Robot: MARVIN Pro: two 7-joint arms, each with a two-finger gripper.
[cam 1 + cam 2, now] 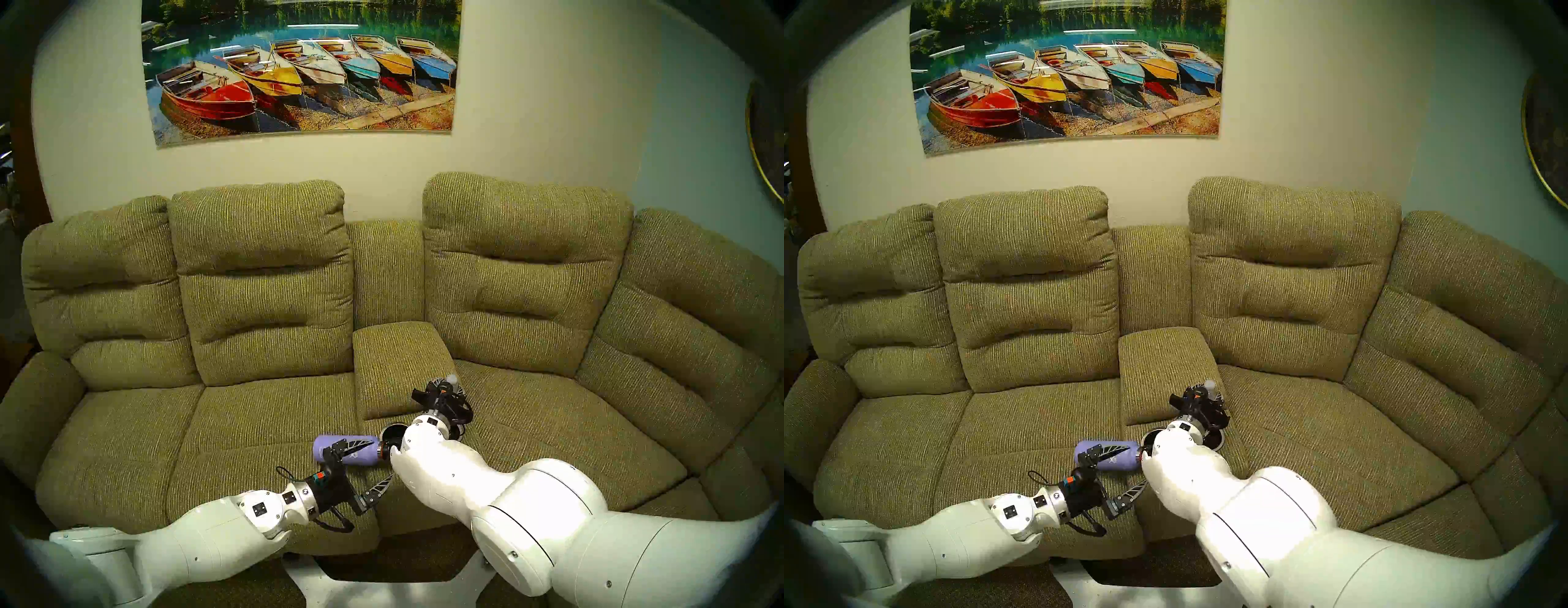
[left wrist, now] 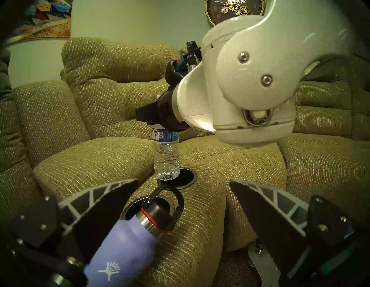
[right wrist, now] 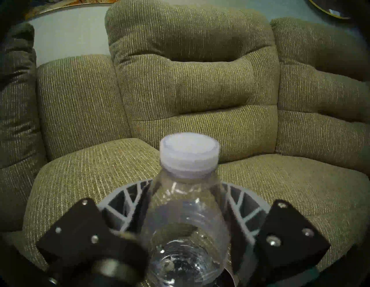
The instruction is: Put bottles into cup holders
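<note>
A clear water bottle [image 2: 166,158] with a white cap [image 3: 189,154] stands upright, and my right gripper [image 3: 186,183] is shut on its upper body. Its base is at the left rim of the far cup holder [image 2: 189,179]; I cannot tell whether it touches. The lavender flask [image 2: 124,246] lies on its side on the sofa seat [image 1: 254,424], its black loop cap over the near cup holder [image 2: 128,208]. My left gripper [image 2: 184,181] is open. One of its fingers [image 1: 354,448] lies against the flask [image 1: 324,446] and the other stands well clear.
The padded console lid [image 1: 394,365] rises just behind the cup holders. My right forearm [image 1: 445,467] crosses above the flask's cap end and hides part of the holders in the head views. Sofa backrests stand behind, and the seat's front edge is near my left wrist.
</note>
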